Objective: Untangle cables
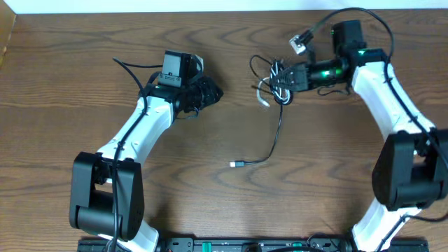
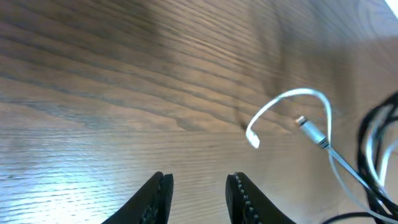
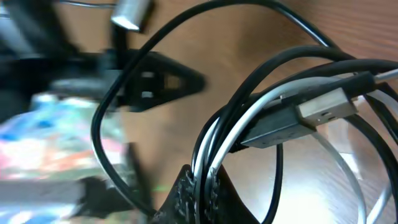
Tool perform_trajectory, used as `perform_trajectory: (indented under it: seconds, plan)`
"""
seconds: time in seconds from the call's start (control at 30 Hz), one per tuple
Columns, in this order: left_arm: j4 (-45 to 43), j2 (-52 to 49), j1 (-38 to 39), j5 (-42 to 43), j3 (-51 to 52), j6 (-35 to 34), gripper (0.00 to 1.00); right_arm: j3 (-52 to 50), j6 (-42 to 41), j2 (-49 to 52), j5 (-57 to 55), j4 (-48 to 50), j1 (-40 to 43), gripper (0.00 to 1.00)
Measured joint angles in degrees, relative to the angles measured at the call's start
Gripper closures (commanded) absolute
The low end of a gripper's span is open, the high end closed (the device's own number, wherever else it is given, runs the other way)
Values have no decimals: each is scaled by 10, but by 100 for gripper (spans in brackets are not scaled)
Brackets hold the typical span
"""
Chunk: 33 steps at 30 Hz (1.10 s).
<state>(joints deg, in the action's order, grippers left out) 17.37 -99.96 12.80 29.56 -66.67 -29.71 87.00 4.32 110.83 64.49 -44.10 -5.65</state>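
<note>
The cables (image 1: 275,78) form a black and white tangle right of the table's centre. My right gripper (image 1: 281,75) is shut on that bundle; in the right wrist view black cable (image 3: 205,134) and white cable (image 3: 219,140) strands pass between the shut gripper (image 3: 202,182). A grey flat plug (image 3: 326,106) sticks out of the loops. One black strand (image 1: 274,136) trails toward the front and ends in a small plug (image 1: 236,164). My left gripper (image 1: 213,91) stands open and holds nothing, left of the tangle. Its wrist view shows the gripper (image 2: 199,182) above bare wood, with a white cable arc (image 2: 292,96) beyond.
The wooden table's (image 1: 210,203) back edge runs along the top of the overhead view. Thick black arm wires (image 1: 364,15) loop above the right arm, with a small grey wrist camera at their end. Both arm bases stand at the front edge.
</note>
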Motion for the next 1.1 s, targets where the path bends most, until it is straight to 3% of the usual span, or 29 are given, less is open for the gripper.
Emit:
perform_trajectory:
  seconds: [0.27,0.63,1.1]
  plan:
    - [-45,0,11,84,0,0,67,-1,59,77,185,0,-5,99]
    - [-174,0,32,139,0,-66,46,-1,74,82,220,2,-14,99]
    - [-257,-2,81,123,0,-140,43,-1,74,82,221,0,-14,99]
